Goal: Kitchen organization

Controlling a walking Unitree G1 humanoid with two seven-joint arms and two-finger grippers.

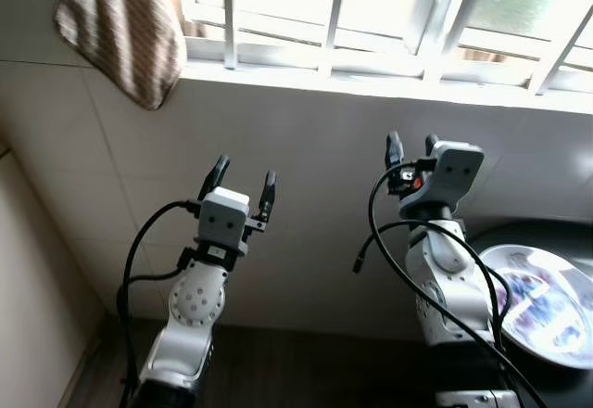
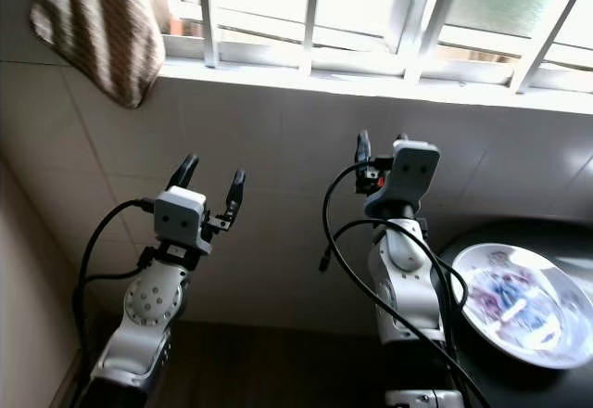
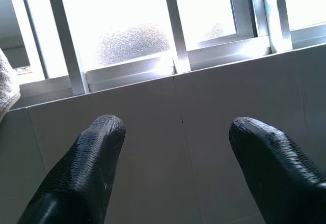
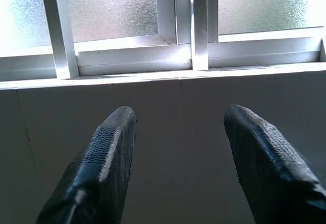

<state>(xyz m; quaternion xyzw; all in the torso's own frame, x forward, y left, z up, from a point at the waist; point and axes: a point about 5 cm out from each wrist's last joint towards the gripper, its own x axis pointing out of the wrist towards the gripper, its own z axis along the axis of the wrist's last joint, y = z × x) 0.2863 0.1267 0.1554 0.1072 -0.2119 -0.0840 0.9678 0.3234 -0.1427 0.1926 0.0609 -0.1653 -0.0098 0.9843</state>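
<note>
Plate point(image 1: 542, 301), below and beside the right gripper point(image 1: 408, 146), looks rigid, slippery, breakable; grip its rim. Both grippers, left gripper point(image 1: 243, 182) included, are apart, empty.

Two grippers, left point(image 1: 243, 184) and right point(image 1: 412, 147), both parted; one striped towel point(image 1: 123, 26) upper left; one plate point(image 1: 547, 304) lower right.

Silver jointed arms, looping black cables, black-fingered left claw point(image 1: 243, 179).
</note>
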